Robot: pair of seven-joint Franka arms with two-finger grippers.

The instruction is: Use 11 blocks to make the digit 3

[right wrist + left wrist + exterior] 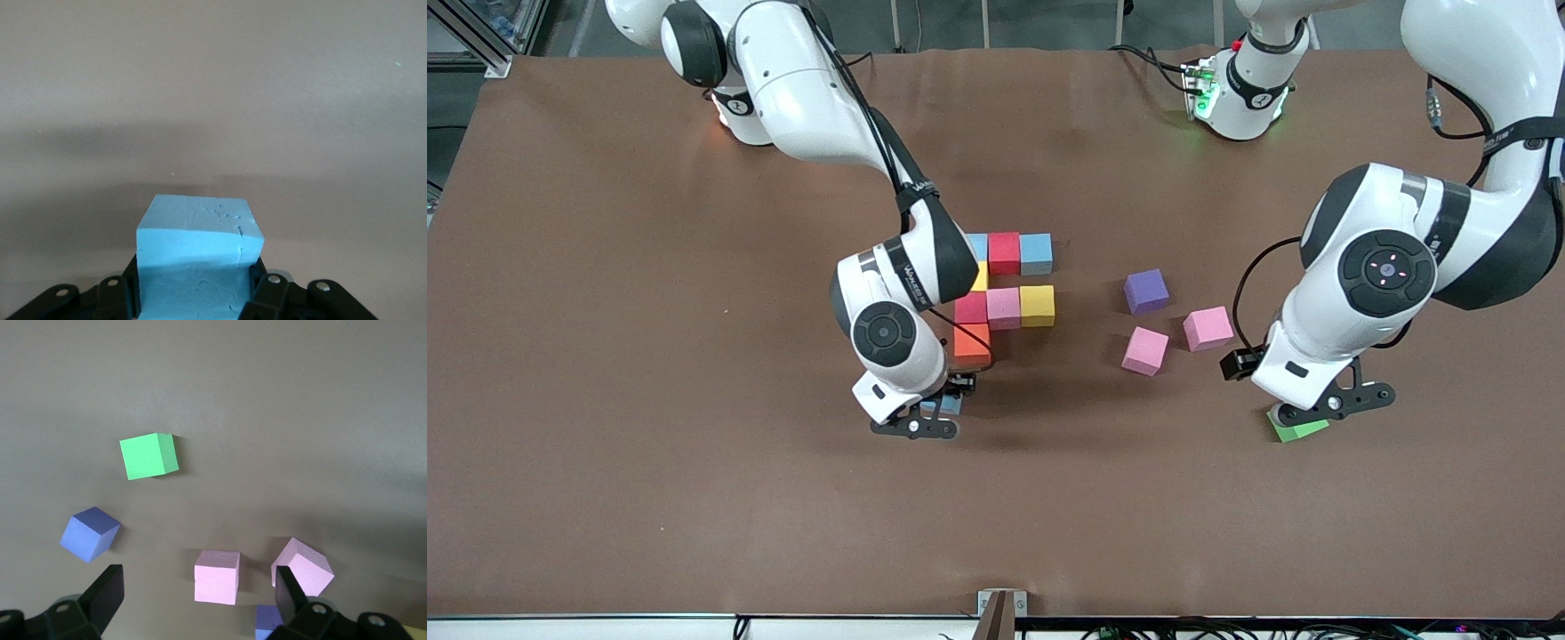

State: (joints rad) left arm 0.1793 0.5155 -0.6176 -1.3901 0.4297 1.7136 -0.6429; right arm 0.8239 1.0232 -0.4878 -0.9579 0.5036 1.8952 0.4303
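Observation:
My right gripper point(929, 420) is shut on a light blue block point(944, 405) point(197, 257), low over the table by the orange block point(972, 345). The laid blocks are light blue point(977, 246), red point(1004, 252), light blue point(1036, 253), yellow point(980, 277), red point(971, 308), pink point(1003, 308), yellow and orange. Loose toward the left arm's end lie a purple block point(1146, 291) and two pink ones point(1208, 328) point(1144, 350). My left gripper point(1316, 413) point(199, 590) hangs open and empty above them, with a pink block point(217, 577) below its spread fingers.
A green cube point(1298, 428) point(149, 455) lies on the brown table point(694, 444) partly under the left hand. A blue-violet cube point(89, 533) shows only in the left wrist view. The left arm's elbow point(1387, 267) bulks over that end.

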